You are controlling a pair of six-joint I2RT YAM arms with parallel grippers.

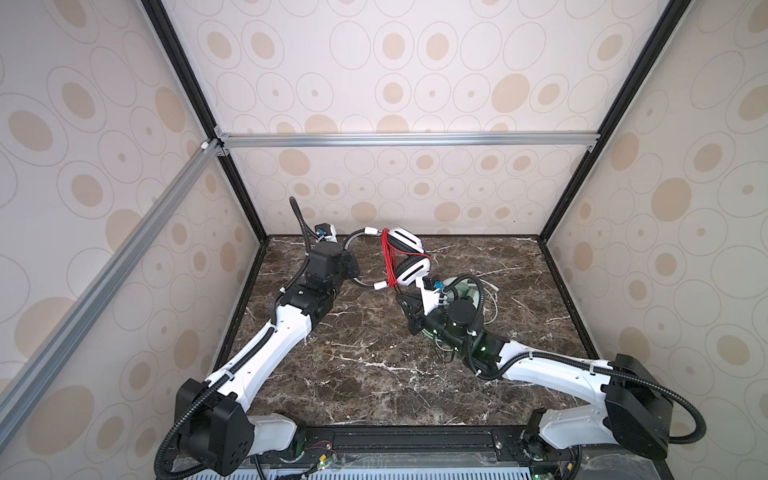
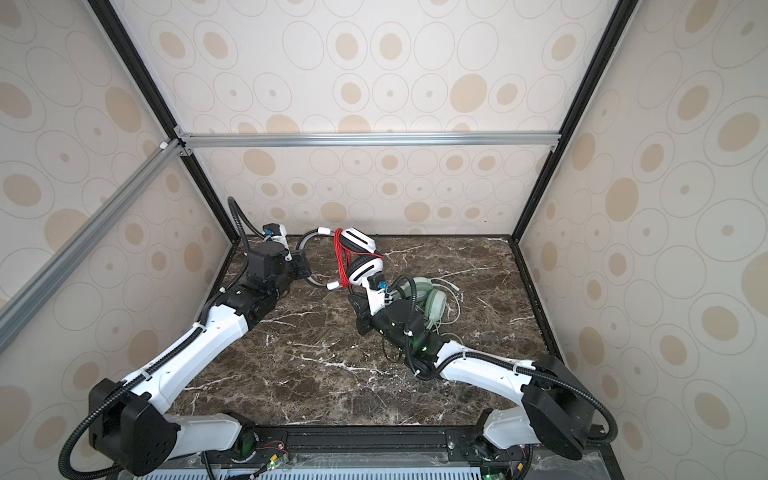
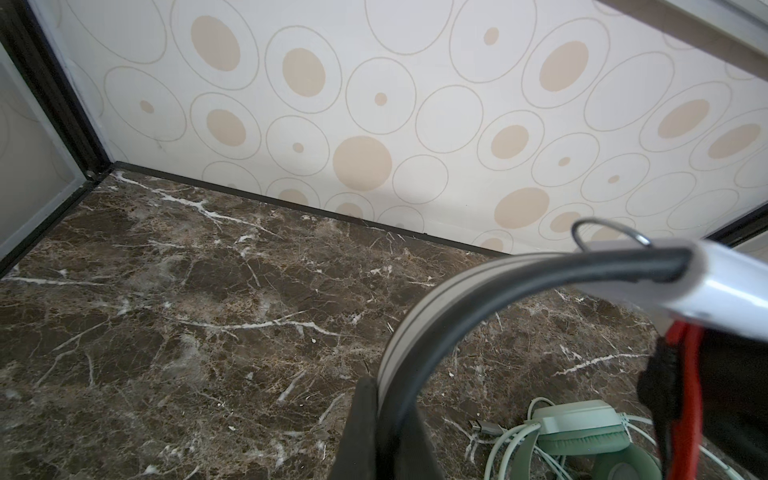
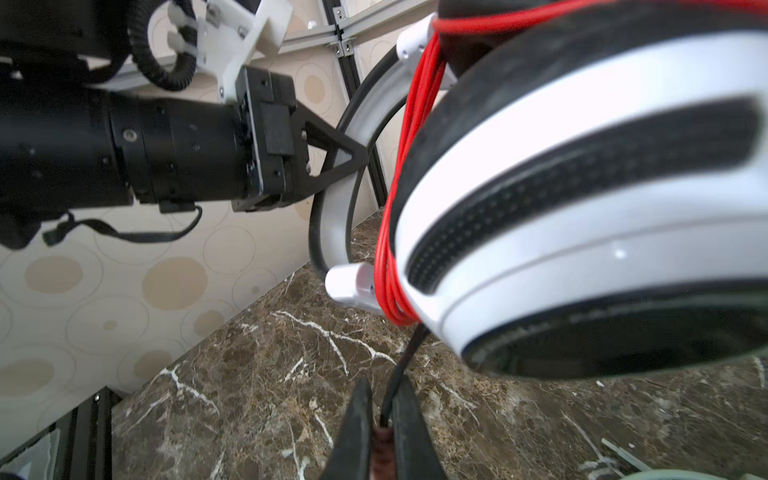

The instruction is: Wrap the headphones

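Two headsets. In both top views the white headset (image 1: 409, 241) hangs mid-frame off the surface (image 1: 374, 374); the green headset (image 2: 432, 297) lies lower right of it.

Left wrist view: the left end effector (image 3: 386, 436) is clamped on the headband (image 3: 419, 328).

Right wrist view: the right end effector (image 4: 384, 424) pinches the cord tail (image 4: 399, 374); I'd draw it taut beside the red coils (image 4: 399, 187), then tuck.

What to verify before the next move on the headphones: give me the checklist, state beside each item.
1. left tool shut on the white headset's headband: ok.
2. right tool shut on the red cord's dark end: ok.
3. Red cord looped around the headset beside the ear cups: ok.
4. Cord end tucked away: not ok, held free below the loops.
5. green headset wrapped: not ok, its cord lies loose on the table.
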